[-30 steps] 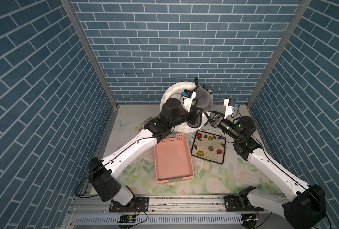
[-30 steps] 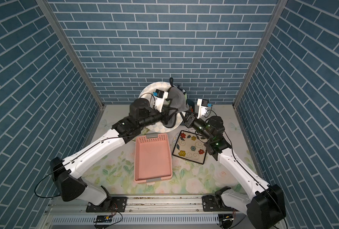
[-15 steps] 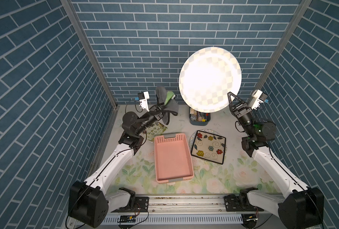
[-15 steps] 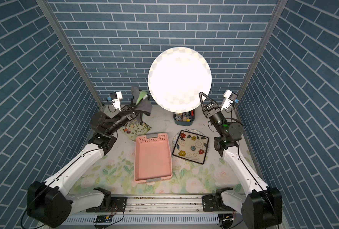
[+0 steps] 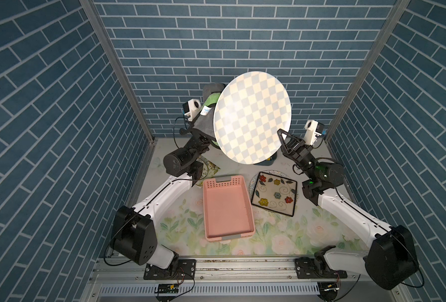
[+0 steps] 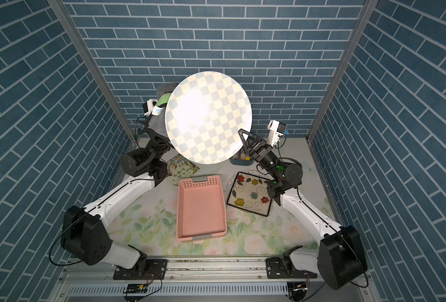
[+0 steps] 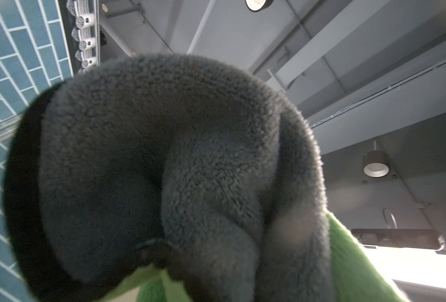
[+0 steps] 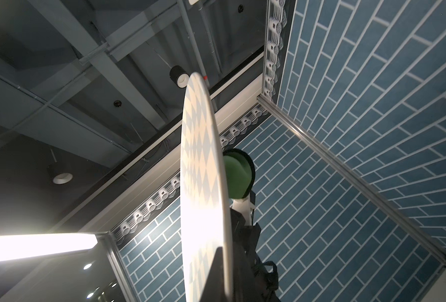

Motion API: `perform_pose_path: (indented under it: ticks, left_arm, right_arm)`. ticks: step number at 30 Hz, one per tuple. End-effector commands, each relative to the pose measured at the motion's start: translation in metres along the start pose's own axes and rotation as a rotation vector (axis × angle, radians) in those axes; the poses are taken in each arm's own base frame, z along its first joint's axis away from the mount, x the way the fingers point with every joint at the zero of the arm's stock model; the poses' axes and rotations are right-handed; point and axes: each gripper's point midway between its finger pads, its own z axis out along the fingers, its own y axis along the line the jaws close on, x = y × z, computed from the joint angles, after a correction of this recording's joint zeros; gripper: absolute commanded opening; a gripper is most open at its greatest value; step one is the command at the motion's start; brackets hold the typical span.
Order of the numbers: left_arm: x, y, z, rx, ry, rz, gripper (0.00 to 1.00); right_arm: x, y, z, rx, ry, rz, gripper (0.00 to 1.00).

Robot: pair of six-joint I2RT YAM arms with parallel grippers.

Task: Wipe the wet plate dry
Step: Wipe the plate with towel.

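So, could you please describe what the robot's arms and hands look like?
The left arm and right arm have white shells with black joints and bases. The right hand is black with triangular closed fingers. Each wrist carries a white camera. Thin black cables.

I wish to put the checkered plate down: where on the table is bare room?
Free: the front strip of the table between pink basket and rail, also left of the basket. Crowded: the rear, with patterned dish, blue caddy and flowered square plate.
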Motion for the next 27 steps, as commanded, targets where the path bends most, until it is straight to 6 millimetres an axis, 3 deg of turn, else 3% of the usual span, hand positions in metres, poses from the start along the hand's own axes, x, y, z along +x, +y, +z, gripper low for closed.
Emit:
perform_pose_path:
  ticks: [1,5,8,10,12,14,17,20,23,25,27]
  left_arm:
    - [0.035,-0.045,0.015,0.170,0.094,-0.008,0.00]
    - [0.075,-0.018,0.020,0.100,0.146,-0.035,0.00]
    - [0.088,-0.002,0.009,0.035,0.145,-0.044,0.00]
    - [0.080,-0.017,0.006,0.059,0.131,-0.014,0.00]
    - [0.066,-0.037,0.013,0.083,0.124,0.044,0.00]
    - [0.050,-0.055,0.023,0.107,0.117,0.107,0.00]
    - [0.034,-0.080,0.043,0.162,0.131,0.176,0.00]
    - [0.030,-0.079,0.058,0.187,0.145,0.176,0.00]
    - [0.040,-0.067,0.058,0.200,0.147,0.137,0.00]
    - [0.055,-0.049,0.055,0.174,0.157,0.104,0.00]
    - [0.069,-0.026,0.050,0.129,0.162,0.064,0.00]
  right_arm:
    - [0.020,0.016,0.019,-0.087,0.094,-0.037,0.00]
    - [0.001,0.016,0.051,-0.117,0.094,-0.083,0.00]
    - [-0.040,0.032,0.075,-0.134,0.044,-0.189,0.00]
    - [-0.073,0.030,0.069,-0.105,-0.027,-0.222,0.00]
    - [-0.085,0.028,0.056,-0.084,-0.055,-0.235,0.00]
    - [-0.079,0.028,0.044,-0.067,-0.048,-0.244,0.00]
    - [-0.046,0.025,0.025,-0.056,-0.006,-0.215,0.00]
    - [-0.006,0.025,0.021,-0.087,0.041,-0.163,0.00]
    - [0.014,0.026,0.033,-0.117,0.067,-0.139,0.00]
    - [0.007,0.027,0.045,-0.134,0.058,-0.150,0.00]
    - [-0.013,0.034,0.062,-0.149,0.035,-0.187,0.00]
